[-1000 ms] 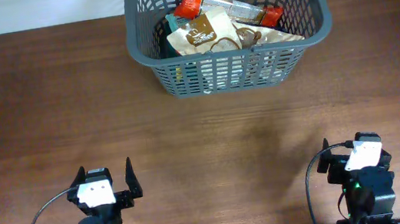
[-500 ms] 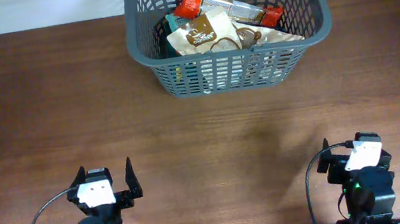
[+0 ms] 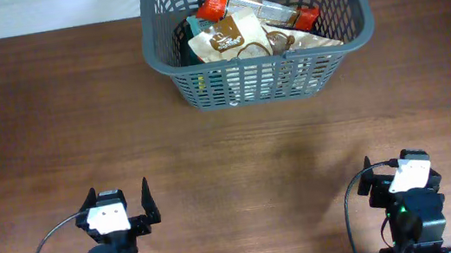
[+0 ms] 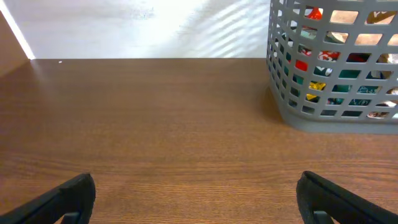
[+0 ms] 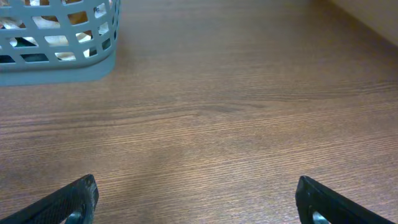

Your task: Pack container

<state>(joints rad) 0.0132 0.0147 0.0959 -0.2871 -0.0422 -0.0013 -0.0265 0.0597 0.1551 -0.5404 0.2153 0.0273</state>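
The container (image 3: 260,80), a dark grey lattice basket, stands at the back of the table, right of centre. Inside it lie a brown packet (image 3: 227,37), a clear wrapper with red ends (image 3: 255,9) and other packets under them. My left gripper (image 3: 118,193) rests at the front left, open, with only bare wood between its fingers. At the front right my right gripper (image 3: 401,163) is open and holds nothing. The left wrist view has the container (image 4: 329,112) far ahead to the right of the left gripper (image 4: 196,186). In the right wrist view the container (image 5: 62,65) is far ahead to the left of the right gripper (image 5: 196,183).
The brown wooden table (image 3: 50,123) runs bare between the grippers and the basket. A white wall (image 4: 137,25) bounds the table's far edge. Black cables (image 3: 45,251) loop beside both arm bases at the front edge.
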